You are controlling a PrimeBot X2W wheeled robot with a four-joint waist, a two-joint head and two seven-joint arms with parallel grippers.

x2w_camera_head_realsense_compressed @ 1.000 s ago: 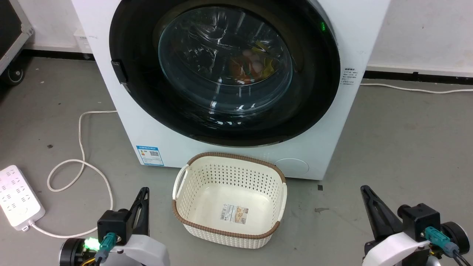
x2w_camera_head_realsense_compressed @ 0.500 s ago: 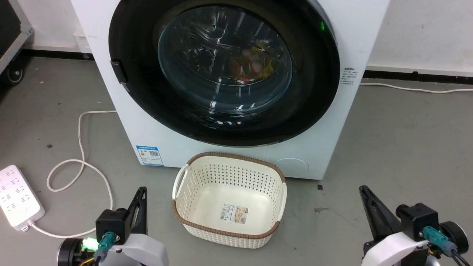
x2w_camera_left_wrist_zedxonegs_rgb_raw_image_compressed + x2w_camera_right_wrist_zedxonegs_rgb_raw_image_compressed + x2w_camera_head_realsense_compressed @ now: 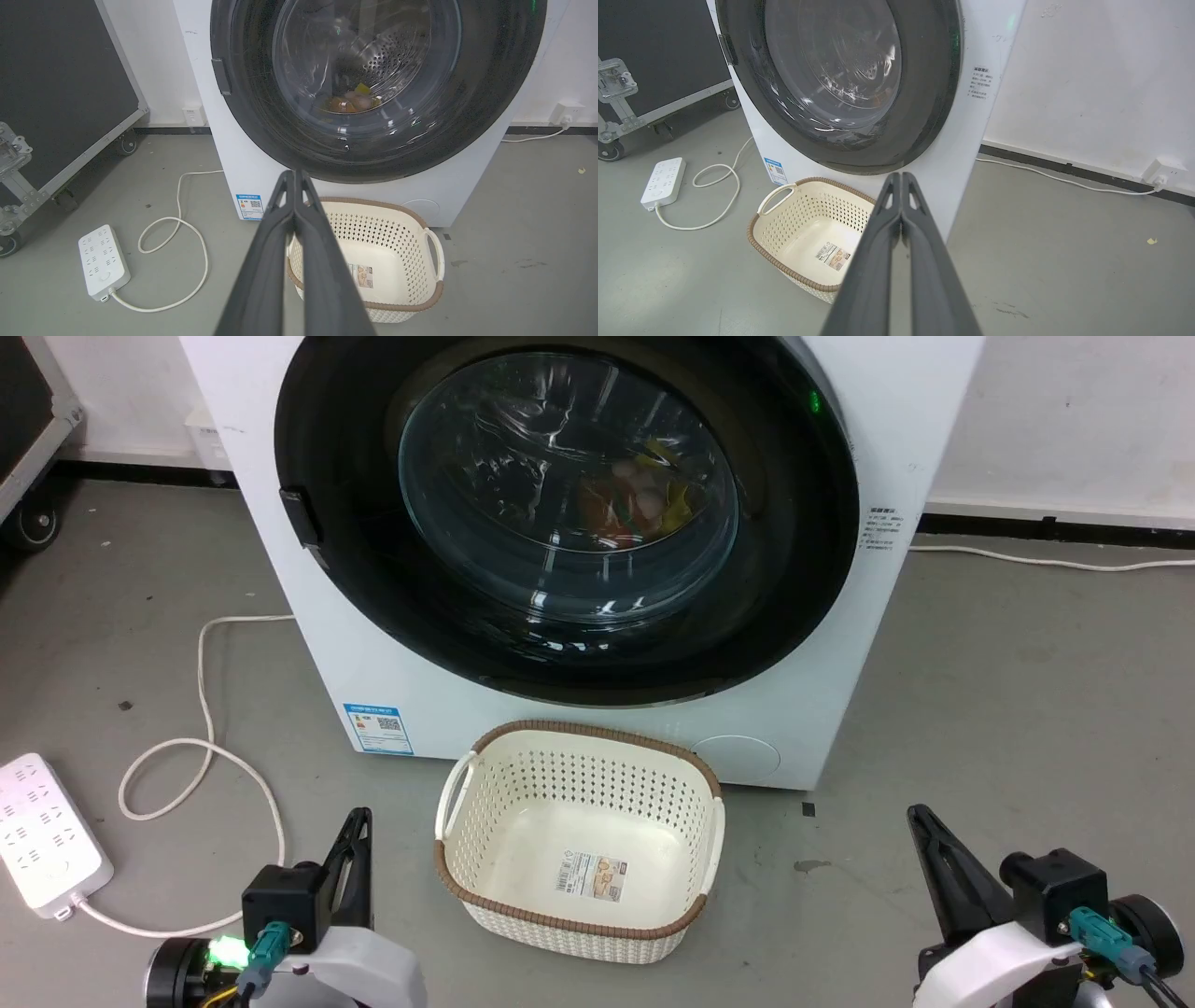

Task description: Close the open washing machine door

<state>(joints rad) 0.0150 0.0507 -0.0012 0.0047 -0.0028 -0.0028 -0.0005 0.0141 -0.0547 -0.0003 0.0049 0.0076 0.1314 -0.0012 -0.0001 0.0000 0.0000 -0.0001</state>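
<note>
Head view, and little has changed from a second ago: the left gripper (image 3: 358, 817) and right gripper (image 3: 919, 814) have each slipped a hair to the left, and over the last half second nothing has moved at all. Both are clenched on nothing, their dark fingers pressed together, as the left wrist view (image 3: 294, 175) and the right wrist view (image 3: 901, 176) also show. The washing machine door (image 3: 565, 513) lies ahead of and above both sets of fingertips, well apart from them. Its black rim sits flat against the front of the washing machine (image 3: 794, 728), just as it did before. Coloured laundry shows through its glass. A cream basket (image 3: 579, 733) stands on the floor between the two grippers, unmoved. A power strip (image 3: 42, 831) lies outside the left gripper.
</note>
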